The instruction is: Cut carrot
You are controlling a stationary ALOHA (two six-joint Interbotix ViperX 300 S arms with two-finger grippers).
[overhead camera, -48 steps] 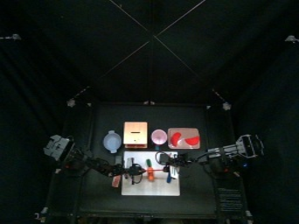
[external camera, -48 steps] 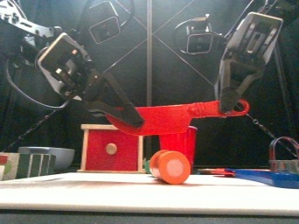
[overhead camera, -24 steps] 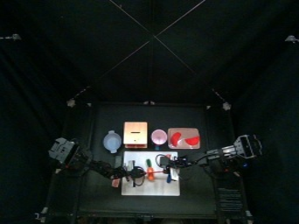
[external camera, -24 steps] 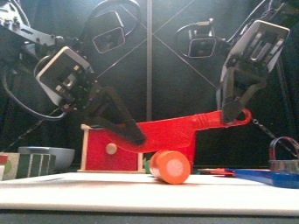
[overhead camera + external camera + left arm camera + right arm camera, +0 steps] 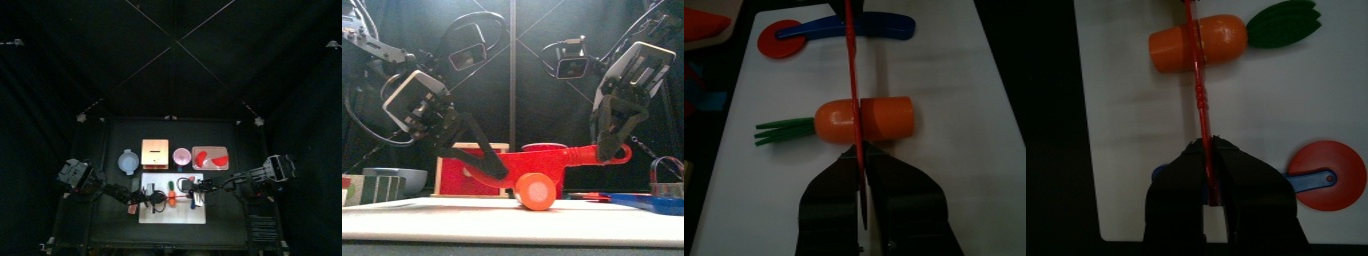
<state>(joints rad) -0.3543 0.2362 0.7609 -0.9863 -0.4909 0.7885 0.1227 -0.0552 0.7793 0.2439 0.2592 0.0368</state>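
From high above, the white cutting board [image 5: 171,200] lies at the table's [image 5: 227,225] front middle, with both arms reaching in over it from either side. Behind it stand a pale bowl [image 5: 128,161], a wooden block [image 5: 155,152] and a red dish [image 5: 209,157].

At table height, the carrot [image 5: 537,190] lies on the board with its round orange end facing the camera. A red knife [image 5: 543,158] runs level above and behind it, held at one end by the left gripper [image 5: 486,163] and at the other by the right gripper [image 5: 613,150].

In the left wrist view the left jaws are clamped on the knife [image 5: 854,110], whose thin edge crosses the carrot [image 5: 866,117] at about the middle of its orange body; green leaves [image 5: 783,131] stick out to one side. A blue-handled tool with a red disc [image 5: 834,30] lies beyond on the board [image 5: 951,90].

In the right wrist view the right jaws are likewise clamped on the knife [image 5: 1197,100], which crosses the carrot [image 5: 1197,43]
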